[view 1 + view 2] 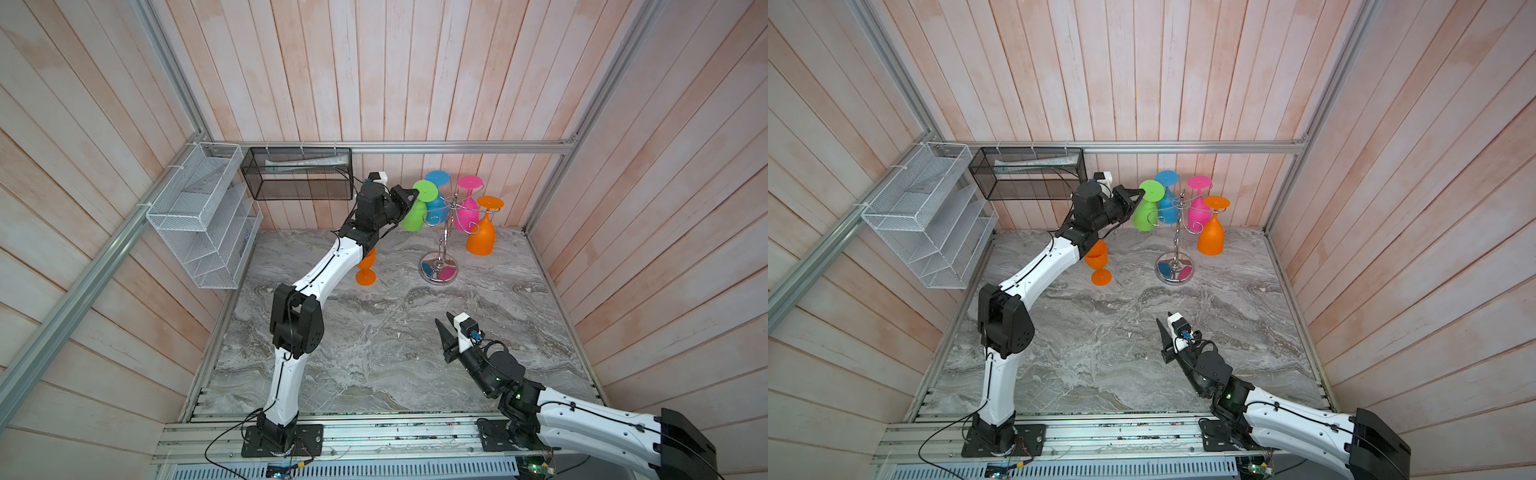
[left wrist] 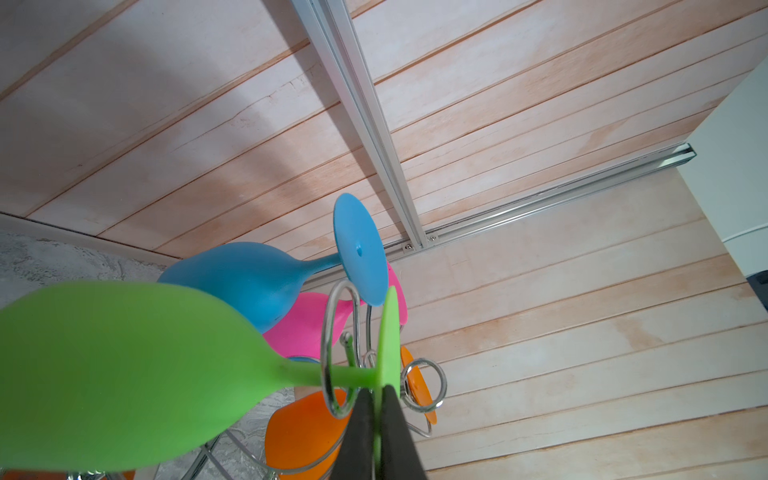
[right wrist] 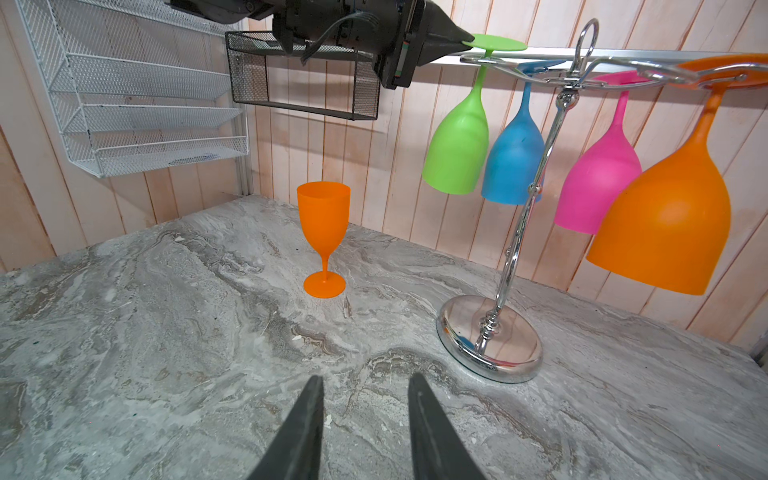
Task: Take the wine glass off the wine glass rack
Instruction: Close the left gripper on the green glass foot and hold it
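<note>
In both top views a white wire-mesh wall basket [image 1: 199, 216] hung at the left of the frame, with a black mesh wall basket [image 1: 297, 174] just right of it on the back wall. Right of that, at upper centre, the left end effector [image 1: 413, 194] was at the round foot of a lime-green plastic wine glass [image 1: 413, 218]. In the left wrist view its black fingers [image 2: 359, 432] were pressed together on the rim of that thin green foot, pinching it, and the glass's stem lay inside a curled wire loop.

Under the left forearm an orange plastic goblet [image 1: 366, 270] stood upright on the grey marbled desk [image 1: 374, 353], well apart from the rack's base.

Right of centre, near the back wall, stood the tall chrome wire wine glass rack [image 1: 444, 241], its round mirrored base on the desk. The green glass hung bowl-down from its leftmost arm. Next to it hung a blue plastic wine glass [image 1: 436, 208], then a pink plastic wine glass [image 1: 467, 212], and at the far right an orange plastic wine glass [image 1: 481, 239], all upside down.

At the lower right the right end effector [image 1: 443, 318] hovered above the desk. In the right wrist view its two dark fingers [image 3: 299, 432] were spread, with only the desk's surface between them.
</note>
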